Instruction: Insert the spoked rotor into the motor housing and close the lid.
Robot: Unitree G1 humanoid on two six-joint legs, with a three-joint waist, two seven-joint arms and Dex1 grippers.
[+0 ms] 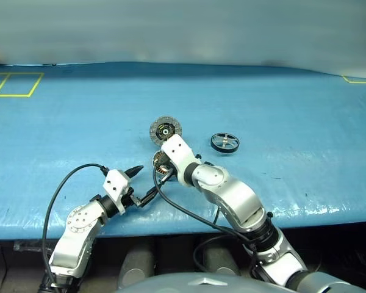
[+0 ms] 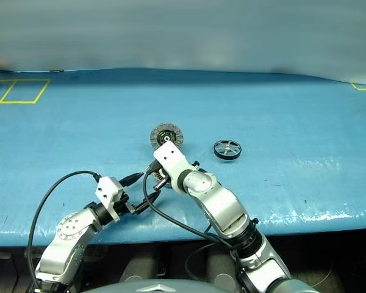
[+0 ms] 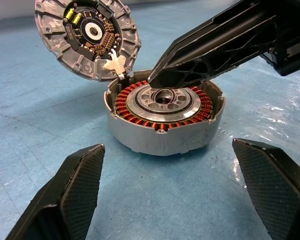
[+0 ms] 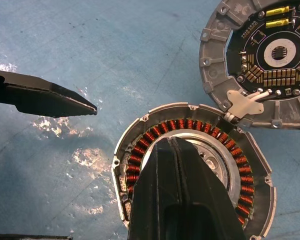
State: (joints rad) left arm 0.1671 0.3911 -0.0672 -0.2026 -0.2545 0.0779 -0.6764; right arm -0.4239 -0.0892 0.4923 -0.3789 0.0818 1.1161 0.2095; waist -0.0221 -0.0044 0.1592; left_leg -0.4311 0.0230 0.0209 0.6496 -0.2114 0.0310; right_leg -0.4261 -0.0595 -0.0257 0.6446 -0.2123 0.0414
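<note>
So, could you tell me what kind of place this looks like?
Probably a robot test or assembly bench: a blue-covered table with yellow tape marks, and motor parts laid out, the motor housing, lid and spoked rotor.

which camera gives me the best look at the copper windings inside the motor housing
The left wrist view: the motor housing sits whole and close, its copper ring clear. In the right wrist view the shut right gripper covers part of it. In the head views the right arm hides most of it.

Right tool (image 3: 157, 80) blocks motor housing (image 3: 165, 131) mouth (sides free)
</note>
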